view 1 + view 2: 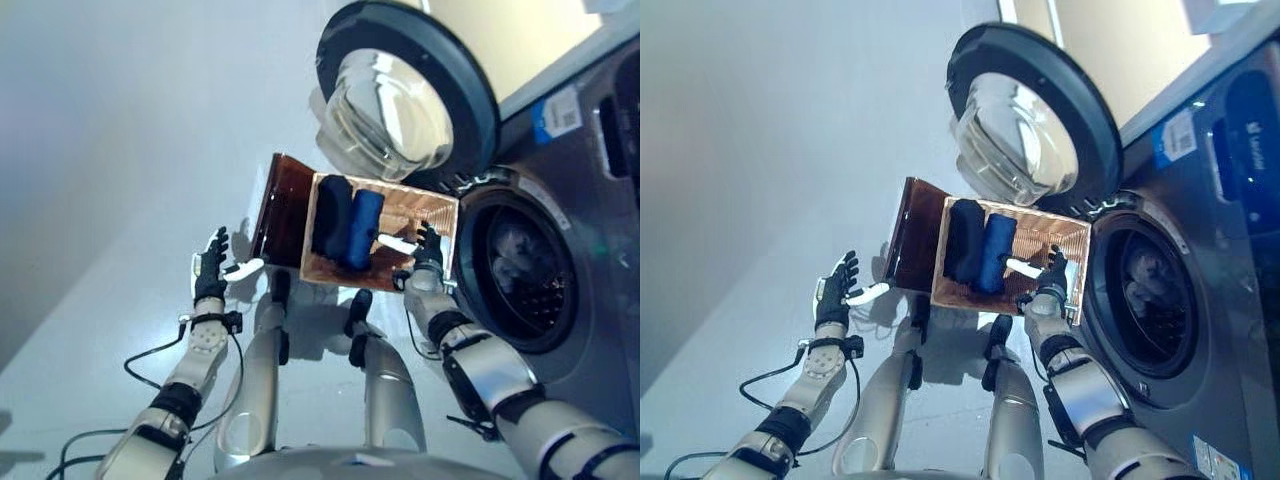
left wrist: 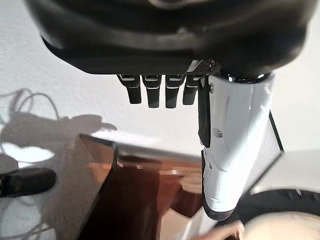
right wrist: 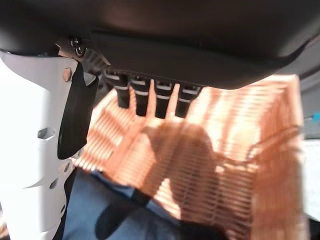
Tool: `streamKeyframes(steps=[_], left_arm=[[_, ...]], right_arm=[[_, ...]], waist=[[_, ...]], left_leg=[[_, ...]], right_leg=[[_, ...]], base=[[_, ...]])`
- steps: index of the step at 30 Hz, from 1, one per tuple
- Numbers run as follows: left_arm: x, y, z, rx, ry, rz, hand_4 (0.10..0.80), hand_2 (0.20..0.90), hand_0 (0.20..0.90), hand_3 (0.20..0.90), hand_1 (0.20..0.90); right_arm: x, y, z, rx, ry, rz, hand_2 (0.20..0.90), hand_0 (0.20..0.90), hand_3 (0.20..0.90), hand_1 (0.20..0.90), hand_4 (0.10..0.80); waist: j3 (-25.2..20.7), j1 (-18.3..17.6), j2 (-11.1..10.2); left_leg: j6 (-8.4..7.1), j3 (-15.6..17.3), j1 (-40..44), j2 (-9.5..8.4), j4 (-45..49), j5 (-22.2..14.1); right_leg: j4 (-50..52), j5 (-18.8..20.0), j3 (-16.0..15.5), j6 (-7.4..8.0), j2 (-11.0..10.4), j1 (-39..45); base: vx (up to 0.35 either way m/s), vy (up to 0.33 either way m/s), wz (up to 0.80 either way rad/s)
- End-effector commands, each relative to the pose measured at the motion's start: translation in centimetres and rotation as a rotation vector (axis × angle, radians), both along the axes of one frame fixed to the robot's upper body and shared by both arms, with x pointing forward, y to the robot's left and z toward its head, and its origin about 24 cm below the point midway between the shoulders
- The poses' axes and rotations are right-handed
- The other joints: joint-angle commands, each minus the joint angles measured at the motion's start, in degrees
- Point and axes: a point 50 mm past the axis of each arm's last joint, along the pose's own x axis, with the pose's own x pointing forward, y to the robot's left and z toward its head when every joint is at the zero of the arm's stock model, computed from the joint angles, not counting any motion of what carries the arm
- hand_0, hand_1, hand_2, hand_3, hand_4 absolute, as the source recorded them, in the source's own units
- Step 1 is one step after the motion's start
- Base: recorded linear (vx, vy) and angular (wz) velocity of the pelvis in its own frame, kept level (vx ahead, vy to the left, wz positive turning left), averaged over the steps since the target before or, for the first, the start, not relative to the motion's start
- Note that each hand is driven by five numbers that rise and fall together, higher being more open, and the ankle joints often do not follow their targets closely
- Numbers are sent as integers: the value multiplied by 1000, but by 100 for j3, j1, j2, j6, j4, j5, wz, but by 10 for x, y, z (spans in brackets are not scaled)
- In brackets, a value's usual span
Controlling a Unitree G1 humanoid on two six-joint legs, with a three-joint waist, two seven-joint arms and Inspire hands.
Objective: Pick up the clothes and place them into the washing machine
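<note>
The right hand hung over the open basket, fingers relaxed and clasping nothing, its white-covered thumb reaching toward the blue roll; its own wrist view showed the fingers straight above the woven floor, with blue cloth just past the thumb. That placing looked like the start of a reach for the nearest garment. The left hand stood just beside the dark brown table under the basket, fingers straight and loose, holding nothing, probably there to steady the basket or simply waiting. The clothes lay in the basket as two rolls side by side, one blue and one dark navy, pushed against the side away from the machine. One washing machine stood to the right of the basket, its single door swung wide so the drum lay open; something pale showed inside it, too dim to name.
</note>
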Motion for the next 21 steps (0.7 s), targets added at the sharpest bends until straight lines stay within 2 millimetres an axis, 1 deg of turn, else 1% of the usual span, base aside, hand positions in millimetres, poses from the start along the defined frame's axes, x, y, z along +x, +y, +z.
streamKeyframes(steps=[1,5,6,9,11,14,17,19,21], left_arm=[[10,4,42,42,-239,-6,800,900,900,900,900],[19,2,48,53,-261,12,800,900,900,900,900],[20,1,50,53,-267,13,800,900,900,900,900],[22,-2,54,50,-285,10,800,900,900,900,900],[24,-2,62,48,-318,16,800,900,900,900,900],[27,-7,69,44,-347,13,800,900,900,900,900],[29,-10,80,55,-399,12,800,900,900,900,900],[30,-11,82,66,-407,9,800,900,900,900,900],[31,-15,86,81,-424,6,800,900,900,900,900]], right_arm=[[7,-19,19,-44,-98,-73,900,900,900,900,800],[16,-12,32,-46,-139,-67,900,900,900,900,800],[17,-9,33,-49,-142,-60,900,900,900,900,800],[18,-9,34,-58,-138,-67,900,900,900,900,800],[21,-8,40,-65,-148,-86,900,900,900,900,800],[21,-14,42,-100,-126,-136,900,900,900,900,800],[25,-21,52,-149,-118,-178,900,900,900,900,800],[26,-24,54,-167,-112,-193,900,900,900,900,800],[24,-37,57,-207,-87,-234,900,900,900,900,800]], waist=[[-348,174,-183],[-251,229,-271],[-231,244,-286],[-171,277,-296],[-118,302,-313],[-79,349,-331],[-15,413,-308],[-2,435,-304],[51,483,-227]], left_leg=[[-441,-13,-649,66,702,-433],[-445,-73,-877,39,708,-426],[-448,-87,-917,37,706,-421],[-450,-130,-1019,14,712,-414],[-458,-156,-1128,-3,717,-405],[-469,-209,-1290,-18,741,-395],[-474,-253,-1446,-40,815,-410],[-473,-273,-1507,-53,855,-429],[-472,-322,-1677,-83,964,-450]], right_leg=[[-574,320,71,354,-329,134],[-542,273,9,342,-320,-13],[-551,272,-15,343,-327,-29],[-557,267,-71,350,-332,-78],[-516,253,-95,345,-318,-178],[-462,207,-148,327,-316,-281],[-367,179,-210,323,-308,-401],[-344,163,-226,321,-314,-435],[-176,125,-275,315,-344,-585]], base=[[44,-1,22],[57,-12,13],[24,-15,13],[22,-12,11],[14,-19,10],[10,-16,14],[-20,-12,11],[-24,-5,8],[-30,10,9]])
